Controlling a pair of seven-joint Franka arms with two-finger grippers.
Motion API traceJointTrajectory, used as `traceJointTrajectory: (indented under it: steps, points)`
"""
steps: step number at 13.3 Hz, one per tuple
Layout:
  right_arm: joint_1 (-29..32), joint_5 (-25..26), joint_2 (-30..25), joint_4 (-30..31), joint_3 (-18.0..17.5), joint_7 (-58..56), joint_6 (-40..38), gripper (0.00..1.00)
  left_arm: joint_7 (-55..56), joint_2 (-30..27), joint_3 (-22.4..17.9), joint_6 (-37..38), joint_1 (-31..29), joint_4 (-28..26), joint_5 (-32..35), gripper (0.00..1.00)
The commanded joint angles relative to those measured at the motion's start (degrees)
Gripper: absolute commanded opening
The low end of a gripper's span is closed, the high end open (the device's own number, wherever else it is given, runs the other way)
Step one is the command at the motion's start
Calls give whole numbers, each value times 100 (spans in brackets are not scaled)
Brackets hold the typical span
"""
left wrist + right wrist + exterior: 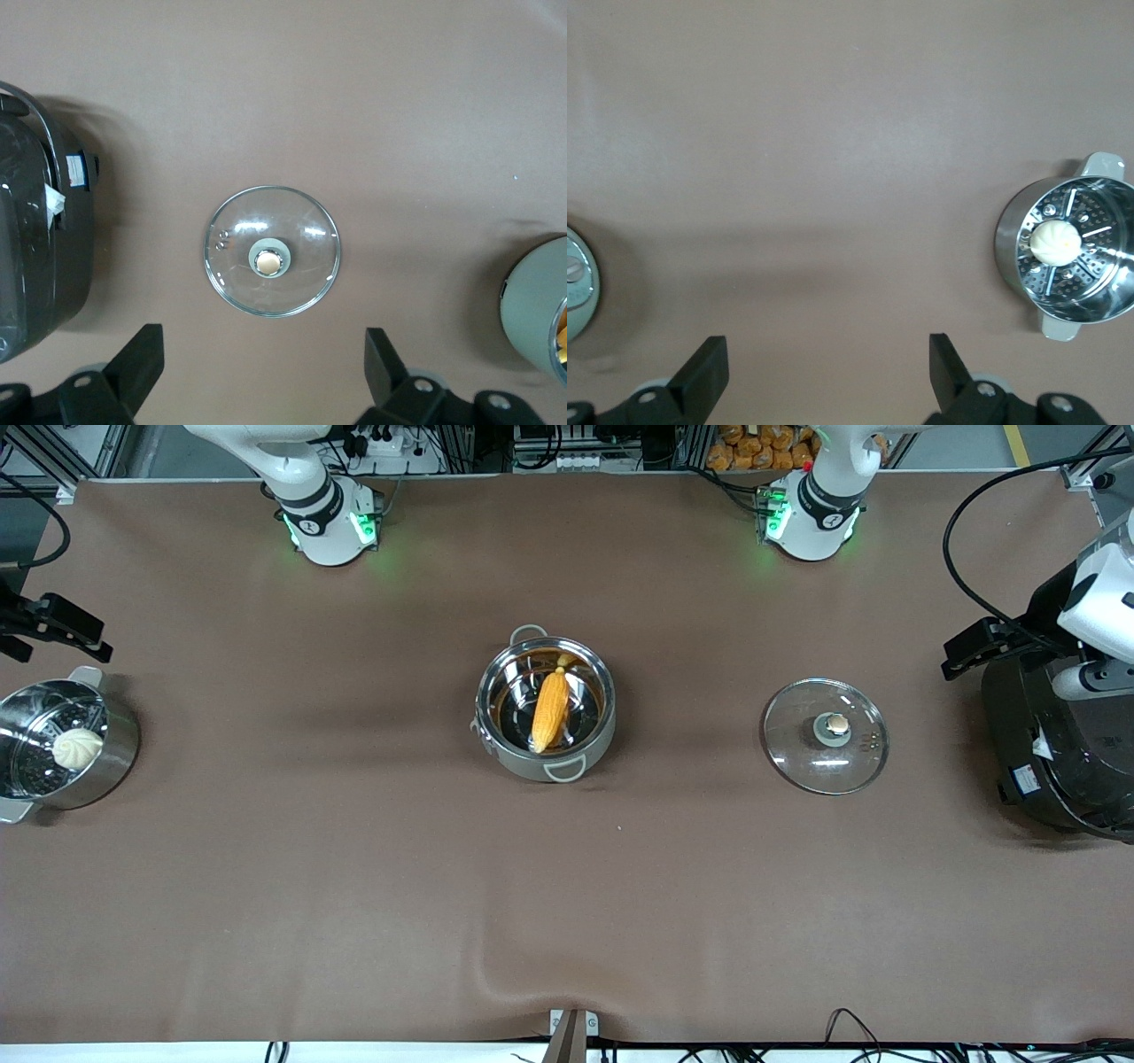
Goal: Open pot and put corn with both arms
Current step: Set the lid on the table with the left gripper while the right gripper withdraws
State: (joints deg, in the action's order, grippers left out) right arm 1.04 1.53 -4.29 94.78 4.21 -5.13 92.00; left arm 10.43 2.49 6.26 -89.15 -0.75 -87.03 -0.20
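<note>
I see the corn (pixel 550 710) already lying in the open pot (pixel 545 702), lid (pixel 826 734) on the tabletop (pixel 354 886) beside it. Left end effector (pixel 264 372) and right end effector (pixel 828 376) both gape, empty; a careless retreat might clip the rice cooker (pixel 1054 735).

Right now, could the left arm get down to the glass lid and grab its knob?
Probably yes. The left gripper hangs open above the lid, which lies flat on bare table between the pot and the rice cooker. The knob faces up with nothing over it.
</note>
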Motion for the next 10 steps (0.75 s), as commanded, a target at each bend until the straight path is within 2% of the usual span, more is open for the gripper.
traceJointTrajectory:
  steps: [1, 10]
  points:
    - [72, 94, -265, 260, -87, -93, 81, 100, -321, 6, -29, 116, 22, 37, -77, 100]
    - [63, 15, -248, 453, -87, -84, 248, 100, -472, 50, 15, 222, 101, 81, 240, 100]
